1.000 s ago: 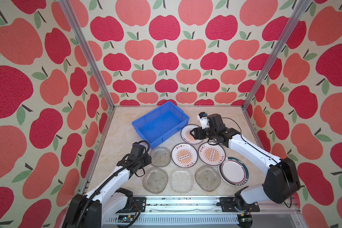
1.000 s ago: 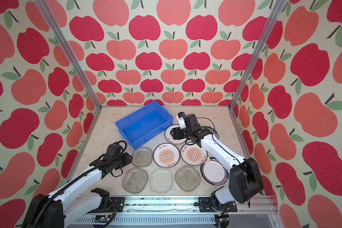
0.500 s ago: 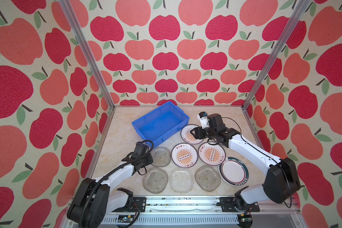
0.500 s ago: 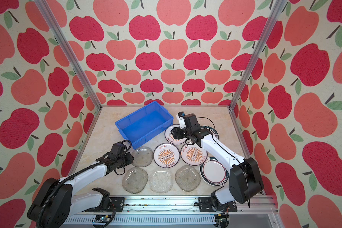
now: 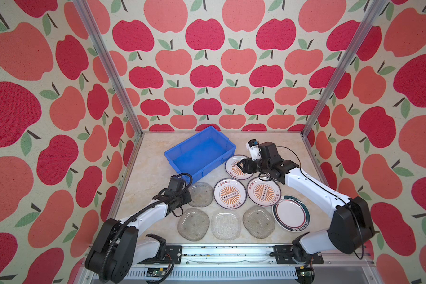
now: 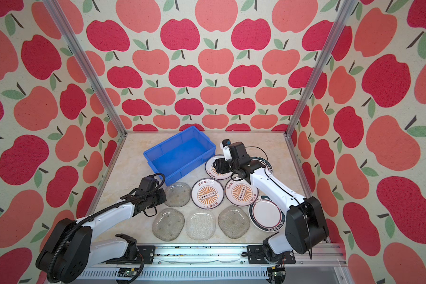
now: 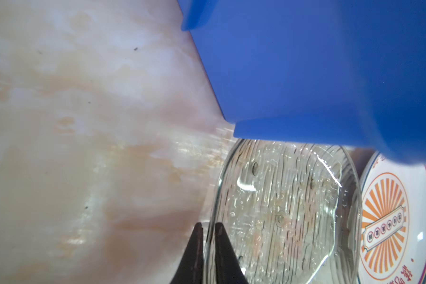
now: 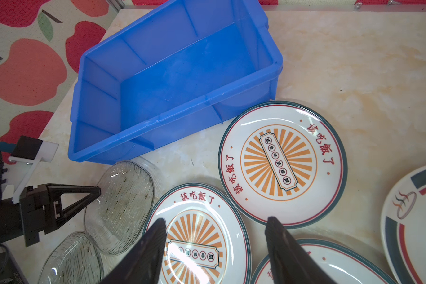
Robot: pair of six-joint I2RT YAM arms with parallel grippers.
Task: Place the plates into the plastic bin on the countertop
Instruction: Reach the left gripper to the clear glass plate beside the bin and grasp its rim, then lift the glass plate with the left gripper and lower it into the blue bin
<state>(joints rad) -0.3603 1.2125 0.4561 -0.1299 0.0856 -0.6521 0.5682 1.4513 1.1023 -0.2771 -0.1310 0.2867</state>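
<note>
left claw [image 7: 209, 227] looks pinched on the left rim of the glass plate [image 7: 280, 216]; stiff, slick, breakable stuff, so that thin lip seems the hold. right claw [image 8: 215, 221] hangs apart over a sunburst plate [image 8: 280, 162].

Bin [image 5: 199, 157]: plain bright blue. Table [image 5: 153, 172]: cream w/ beige marbling. Sunburst plates [image 5: 229, 194]: white, orange rays, red script, dk green edge. Banded plate [image 5: 290, 212]: white, green & red rim. Glass plates [image 5: 193, 223]: clear, ribbed, dotted. Walls [image 5: 207, 37]: red & coral apples, green leaves.
</note>
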